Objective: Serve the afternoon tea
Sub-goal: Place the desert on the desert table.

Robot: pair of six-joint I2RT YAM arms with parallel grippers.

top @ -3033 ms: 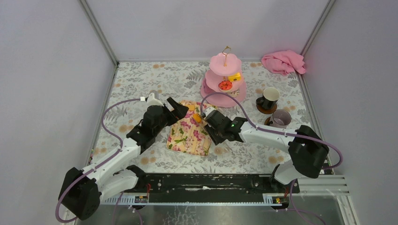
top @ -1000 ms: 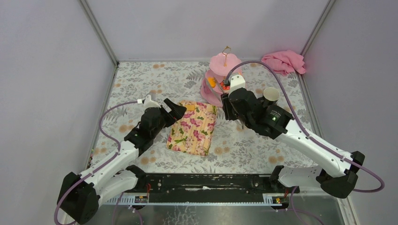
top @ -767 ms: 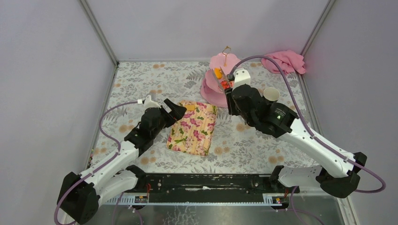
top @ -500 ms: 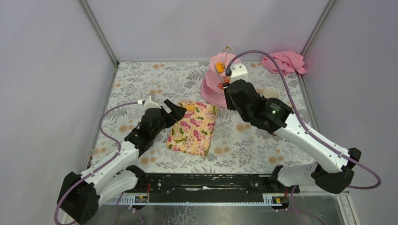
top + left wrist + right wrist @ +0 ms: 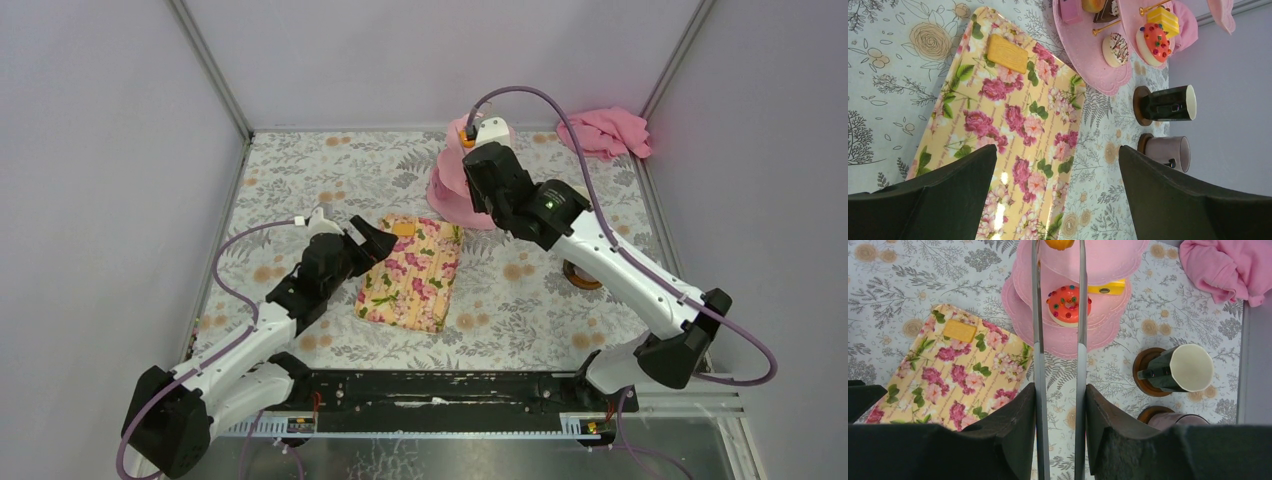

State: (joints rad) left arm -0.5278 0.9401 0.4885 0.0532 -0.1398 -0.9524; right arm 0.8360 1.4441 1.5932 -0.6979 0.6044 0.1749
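Clamped in right gripper [image 5: 467, 137]: small round orange toy cake [image 5: 1058, 243], pinched between the two thin metal fingers [image 5: 1036, 315], narrow gap. Hanging directly over top plate of pink scalloped three-tier plastic stand [image 5: 1113, 257], inside its rim. Cannot tell whether touching the plate or just above it; cropped at upper edge of right wrist view. Judging step as placing on top tier: needs a straight drop and a release, no sideways shift.

On stand's middle tier: red round cake with coloured dots [image 5: 1065, 305] and yellow block cake [image 5: 1105, 288], side by side. On bottom tier: white round cake with chocolate drizzle [image 5: 1115, 49], others cropped.

Left of the stand, on its near side: flat floral rectangular tray [image 5: 1013, 125], carrying one flat yellow rectangular biscuit [image 5: 1007, 53] at the tray end closest to the stand. Spread wide and holding nothing: left gripper [image 5: 1057, 155], beside the tray's left edge, near the biscuit end. Lies straight ahead of those open jaws, long axis roughly across the tray; much nearer left arm than right.

Right of the stand: black glossy mug [image 5: 1175, 367] and grey mug [image 5: 1168, 421], well apart from both grippers.
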